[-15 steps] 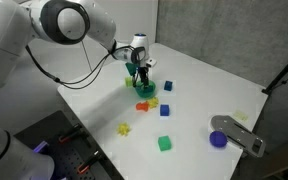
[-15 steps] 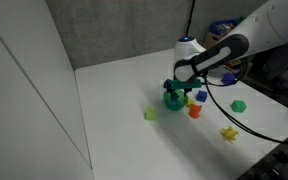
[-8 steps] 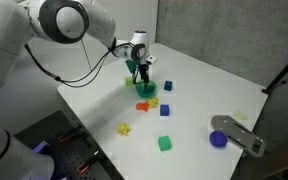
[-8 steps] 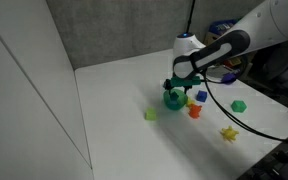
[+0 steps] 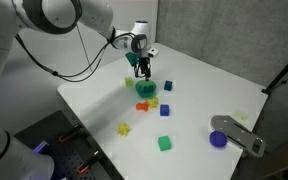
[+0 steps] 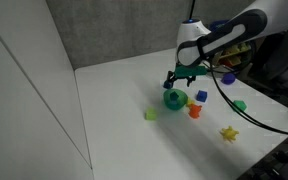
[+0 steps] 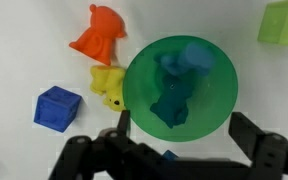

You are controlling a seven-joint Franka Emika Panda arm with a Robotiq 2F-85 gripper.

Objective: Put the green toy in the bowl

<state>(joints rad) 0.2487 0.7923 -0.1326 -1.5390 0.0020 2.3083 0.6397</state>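
The bowl (image 7: 220, 108) is a round teal-green plastic dish that fills the middle of the wrist view. The dark teal-green toy (image 7: 174, 96) lies inside it, free of the fingers. My gripper (image 7: 183, 122) is open and empty, with its two black fingers spread wide. In both exterior views the gripper (image 5: 142, 68) (image 6: 181, 80) hangs a short way above the bowl (image 5: 146, 90) (image 6: 174, 99). The toy is small but can be made out in the second exterior view.
An orange toy (image 7: 99, 38), a yellow toy (image 7: 106, 82) and a blue cube (image 7: 58, 107) lie close beside the bowl, with a pale yellow-green piece (image 7: 283, 22) further off. A bright green cube (image 5: 165, 144), a purple ball (image 5: 218, 139) and a yellow toy (image 5: 125, 128) lie further off on the white table.
My gripper has risen straight up from the bowl. The green toy stays behind inside the bowl.
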